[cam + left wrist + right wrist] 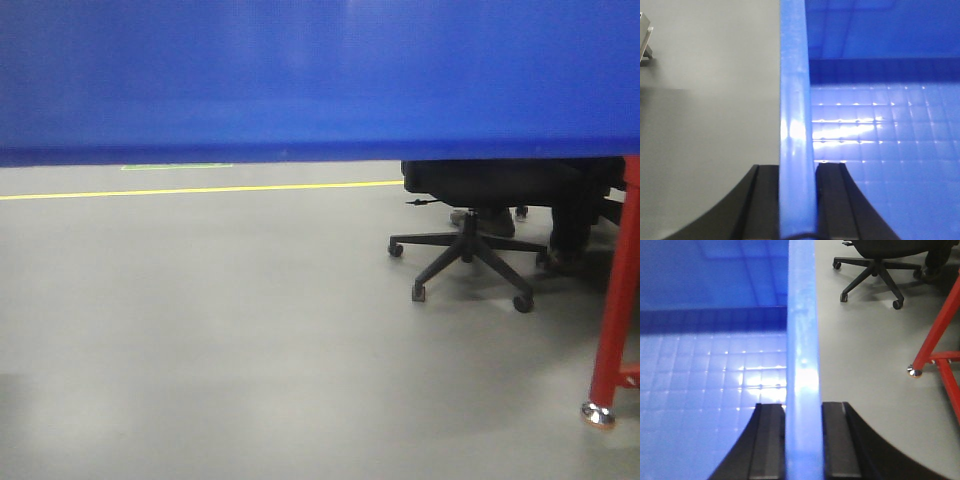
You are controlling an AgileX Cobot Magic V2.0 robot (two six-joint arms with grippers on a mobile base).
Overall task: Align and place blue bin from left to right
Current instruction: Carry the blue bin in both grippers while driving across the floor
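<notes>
And here's the blue bin (320, 75), right up against the front camera, its flat side panel filling everything from 9 o'clock over 12 to 3, with grey floor (200, 330) below. Nothing is visible underneath it, so it looks carried rather than set down.

Left gripper (797, 200): black fingers (767, 205) pinched on either side of the bin's left wall, at 6 o'clock in the wrist view. Right gripper (803, 440) does the same on the opposite wall, fingers (840, 440) tight against the plastic.

Inside there's a glossy gridded bottom with nothing in it (so probably light for its bulk). The plastic looks stiff but shiny and smooth, and I'd judge a thin upright wall like that could slide in a pinch or flex if the arms drift apart. Opposite walls is the sensible hold, with both arms moving as one.

Watch the office chair (468, 240) at 3 o'clock and the red frame leg (612, 330) at 4 o'clock, both on the rightward side.
</notes>
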